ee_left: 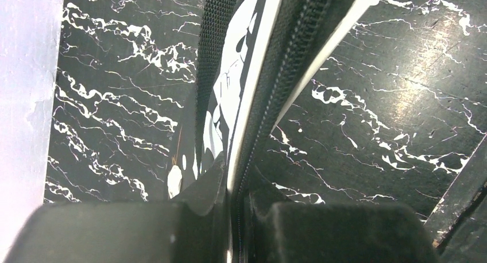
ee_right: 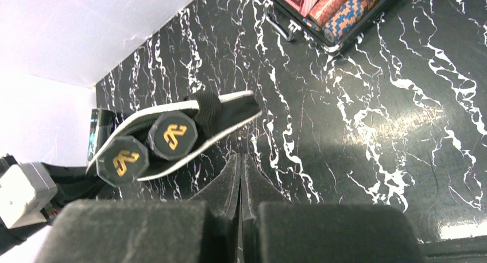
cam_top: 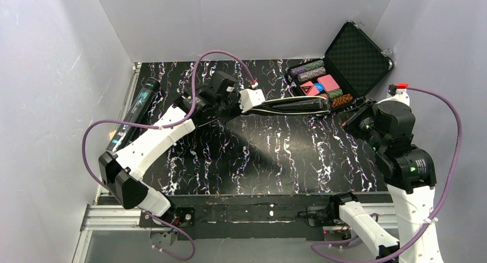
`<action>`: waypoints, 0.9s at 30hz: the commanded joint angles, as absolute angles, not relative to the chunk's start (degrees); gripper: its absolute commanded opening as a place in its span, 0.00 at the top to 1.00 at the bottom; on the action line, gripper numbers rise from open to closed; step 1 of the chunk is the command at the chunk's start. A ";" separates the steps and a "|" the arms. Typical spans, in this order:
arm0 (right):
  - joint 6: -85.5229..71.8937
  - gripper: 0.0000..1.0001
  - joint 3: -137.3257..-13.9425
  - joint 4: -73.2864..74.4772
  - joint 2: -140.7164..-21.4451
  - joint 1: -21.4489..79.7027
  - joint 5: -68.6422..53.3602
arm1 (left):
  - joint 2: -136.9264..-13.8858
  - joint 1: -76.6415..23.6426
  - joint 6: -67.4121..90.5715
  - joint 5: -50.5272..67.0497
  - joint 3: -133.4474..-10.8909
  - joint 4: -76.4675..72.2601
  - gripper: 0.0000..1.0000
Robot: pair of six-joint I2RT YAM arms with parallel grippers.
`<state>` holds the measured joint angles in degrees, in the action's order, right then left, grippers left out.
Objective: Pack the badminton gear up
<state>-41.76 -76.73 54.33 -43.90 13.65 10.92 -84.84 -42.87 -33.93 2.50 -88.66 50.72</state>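
Left pincer (ee_left: 232, 185): clamped tight on the edge of the black bag (ee_left: 258, 73), its fingers pinching the white piping just beside the zipper (ee_left: 287, 62).
Right pincer (ee_right: 241, 174): fingers pressed together with nothing between them, high over the tabletop (cam_top: 258, 159).
Where the bag is: in the overhead view it stretches across the upper middle of the frame, from the left pincer toward the open poker-chip case (cam_top: 339, 73) at the upper right. It hangs clear of the tabletop.
What is inside: two racket handles (ee_right: 148, 147), their gold-marked butt caps side by side, poke out of the bag's open mouth.
Tube (cam_top: 135, 111): lies along the wall at the upper left of the overhead view, well apart from both pincers.
Shuttlecocks: none in view.
Key relation: the bag's long axis runs from one pincer to the other. Its open mouth faces the right pincer and sits up and to the left of the fingers in the right wrist view, near but not touching.
Nearer arm: the right, for the open end; the left is taken up with steadying the far end.
Likely next: the right pincer would have to open and reach up-left to the mouth.
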 commanded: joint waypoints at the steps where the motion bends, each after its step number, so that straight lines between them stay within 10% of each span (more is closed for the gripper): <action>1: -42.37 0.99 -79.55 48.61 -44.29 12.80 12.28 | -80.27 -42.89 -32.33 3.97 -88.77 47.19 1.00; 27: -47.96 0.99 -68.17 37.72 -47.66 12.74 -6.98 | -80.98 -43.30 -30.87 6.15 -89.25 46.95 1.00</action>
